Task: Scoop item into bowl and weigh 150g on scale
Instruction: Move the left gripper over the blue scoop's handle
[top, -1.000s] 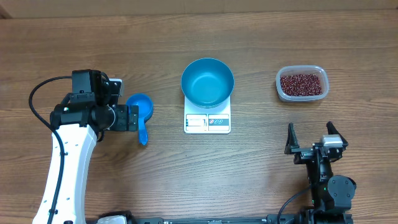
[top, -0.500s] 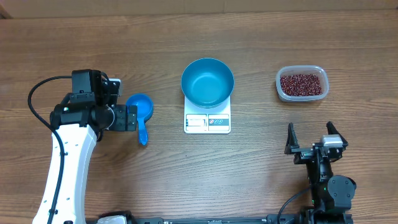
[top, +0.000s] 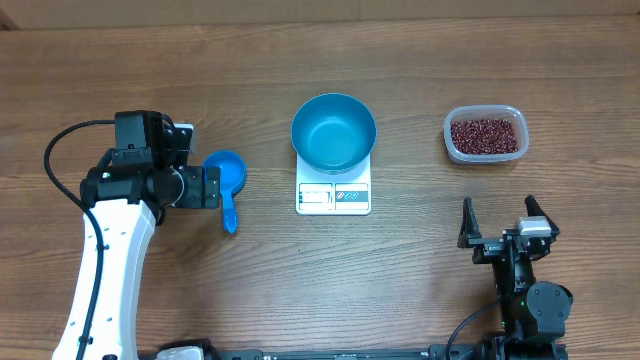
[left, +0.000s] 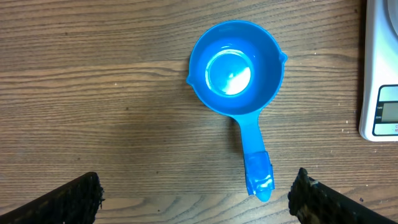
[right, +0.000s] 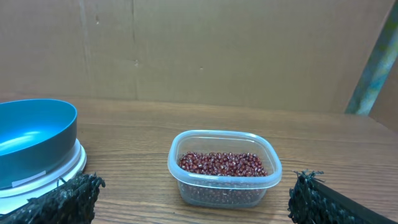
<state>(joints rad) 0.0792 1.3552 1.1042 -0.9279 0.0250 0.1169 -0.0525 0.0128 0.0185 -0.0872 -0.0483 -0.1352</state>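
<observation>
The blue bowl (top: 334, 131) stands empty on the white scale (top: 334, 197); both also show at the left of the right wrist view, bowl (right: 31, 137) on scale (right: 65, 168). The item, dark red beans (top: 485, 133), fills a clear tub (right: 224, 186) at the right. A blue scoop (top: 226, 178) lies left of the scale. My left gripper (top: 214, 189) hovers open over it; in the left wrist view the scoop (left: 236, 74) has its handle end lying between the fingertips, nearer the right one, left gripper (left: 198, 202). My right gripper (top: 500, 222) is open near the front edge, facing the tub, right gripper (right: 193, 210).
The scale's corner (left: 380, 74) shows at the right edge of the left wrist view. A cardboard wall (right: 205, 50) stands behind the table. Bare wooden tabletop (top: 330, 280) lies between the two arms.
</observation>
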